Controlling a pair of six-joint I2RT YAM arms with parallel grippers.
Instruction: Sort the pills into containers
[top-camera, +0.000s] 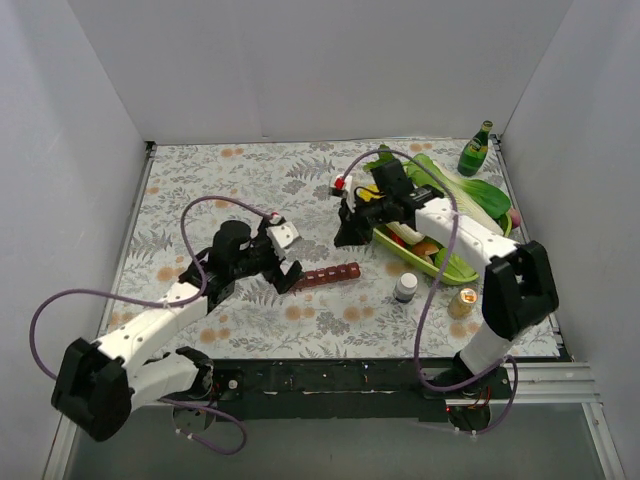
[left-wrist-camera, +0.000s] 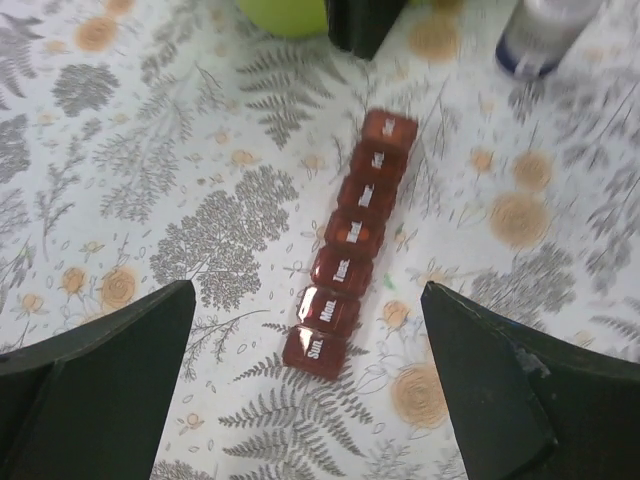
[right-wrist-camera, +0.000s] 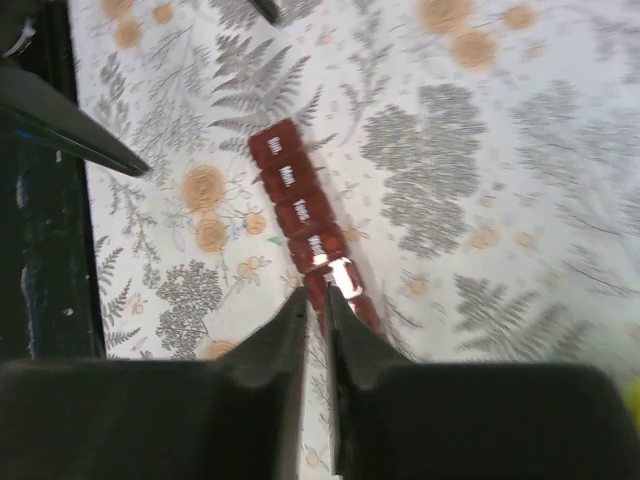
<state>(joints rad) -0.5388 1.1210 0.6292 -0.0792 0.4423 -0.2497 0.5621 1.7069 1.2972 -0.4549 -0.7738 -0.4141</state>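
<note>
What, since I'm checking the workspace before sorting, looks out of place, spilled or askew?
Nothing looks spilled or damaged. The dark-red seven-compartment pill strip lies flat, slanted across the floral tablecloth. One oddity: a green tray heaped with leafy vegetables sits at the right, unrelated to pills. No loose pills show.

**Containers** (left-wrist-camera: 350, 270): in the left wrist view, the day labels on the two farthest lids are blurred beyond reading. The contents cannot be told through the red walls in any view. In the right wrist view, the lower end is covered by the fingers of the right gripper (right-wrist-camera: 316, 300), and one lid is lost to glare. The narrow slit between those fingers pinches nothing.

**Left gripper** (top-camera: 286, 258): both fingers are cut off by the lower edge in its own view.

**Bottle** (left-wrist-camera: 545, 35): blurred and cropped by the upper edge.

**Green round object** (left-wrist-camera: 285, 12), **dark part** (left-wrist-camera: 362, 22): cropped at the upper edge, unidentifiable.

**Green tray** (top-camera: 455, 268): largely hidden under the right arm, load unclear.
</note>
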